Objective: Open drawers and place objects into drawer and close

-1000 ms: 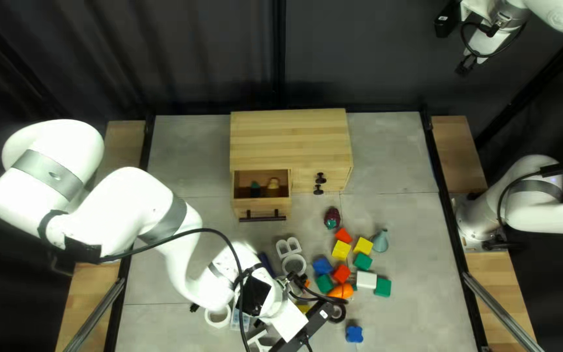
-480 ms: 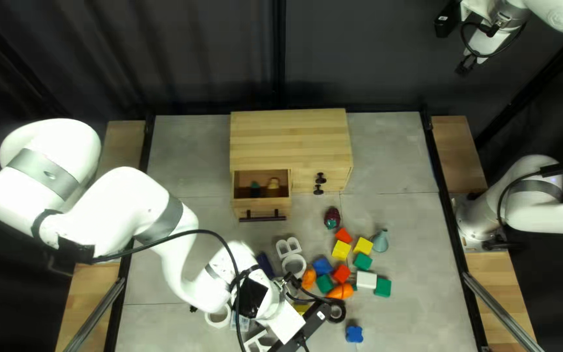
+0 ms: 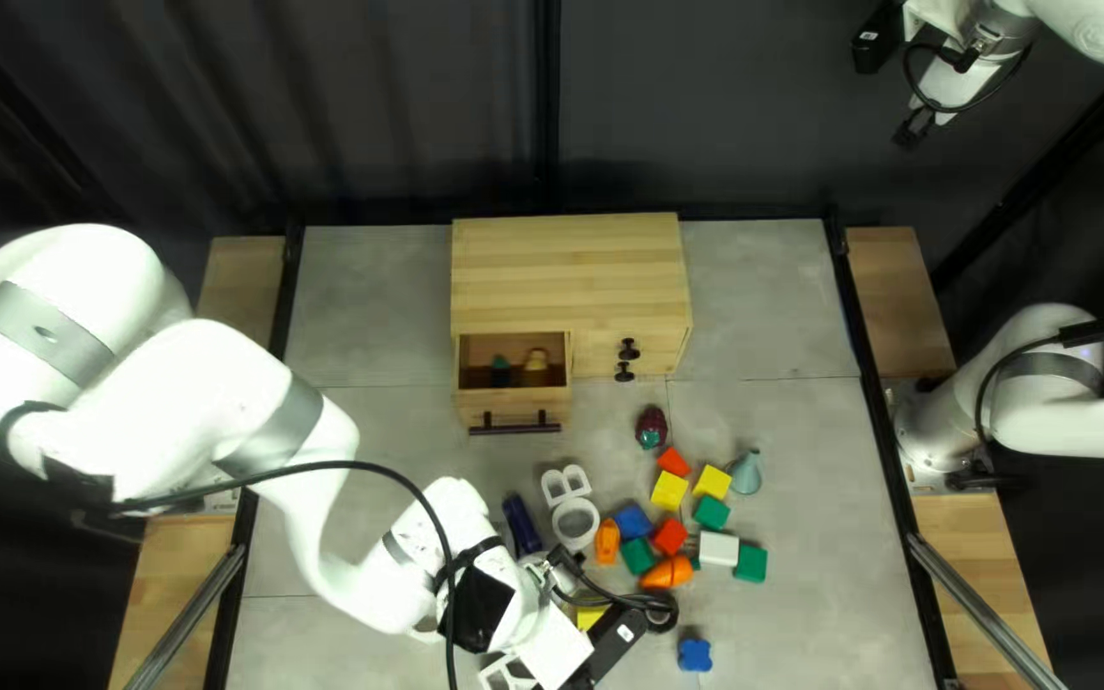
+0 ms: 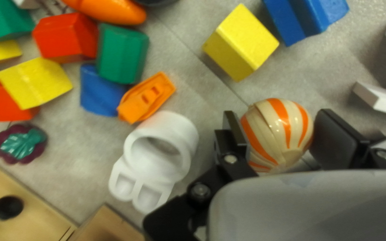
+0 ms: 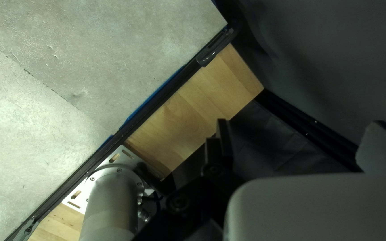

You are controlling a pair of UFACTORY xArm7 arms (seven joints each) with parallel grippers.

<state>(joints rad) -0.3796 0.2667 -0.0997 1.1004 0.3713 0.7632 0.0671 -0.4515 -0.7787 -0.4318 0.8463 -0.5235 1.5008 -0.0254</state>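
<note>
L arm (image 3: pixel 188 403) is reaching in from the left edge to lower centre of the top left view, elbow bending, wrist aiming down at the worktop (image 3: pixel 789 422). L gripper (image 3: pixel 557 649) is grasping a glossy cream ball w/ orange stripes (image 4: pixel 279 131) btwn both fingers, a yellow block (image 4: pixel 241 42) lying just ahead. Pale wooden drawer (image 3: pixel 488 412) is standing open at centre, below the cabinet top (image 3: pixel 565 262), holding a dark green item (image 3: pixel 500 372) & a tan item (image 3: pixel 536 367). R arm (image 3: pixel 1102 28) is hanging raised, upper right; R gripper (image 3: pixel 914 127) is staying released, fingers wide apart.
</note>
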